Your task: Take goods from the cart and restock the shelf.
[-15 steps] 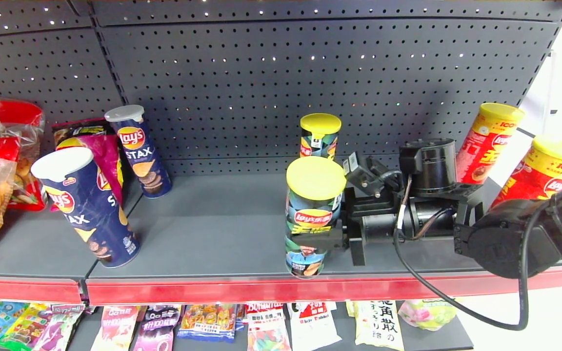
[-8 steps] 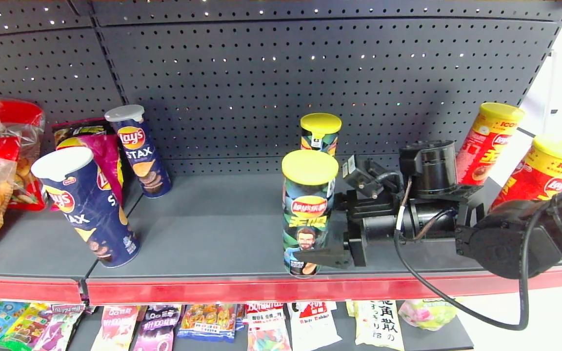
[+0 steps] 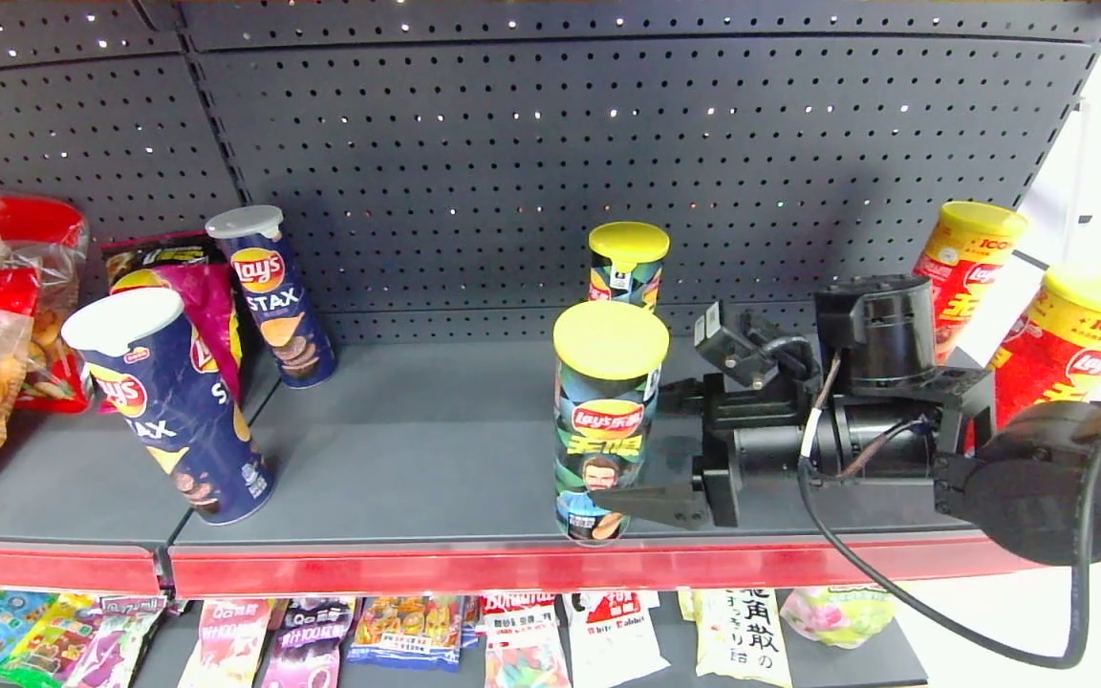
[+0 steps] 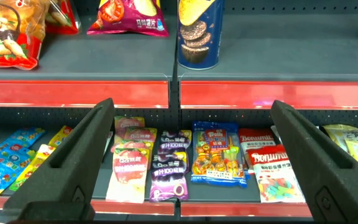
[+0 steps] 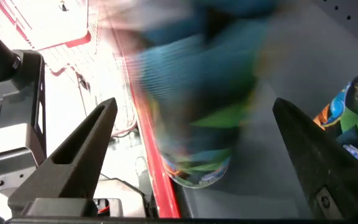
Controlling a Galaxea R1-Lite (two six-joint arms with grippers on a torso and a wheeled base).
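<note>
Front can (image 3: 608, 420) at shelf (image 3: 417, 459) edge within right claw (image 5: 194, 112), second can (image 3: 627, 263) behind it

Lighting even and bright from above on the shelf (image 3: 417, 459). Broad soft shadow on the pegboard (image 3: 780, 191), right of centre; pinpoints of light through its holes. Head view's right edge overexposed, edges bowed. Right wrist view: can (image 5: 191, 124) heavily blurred.
</note>
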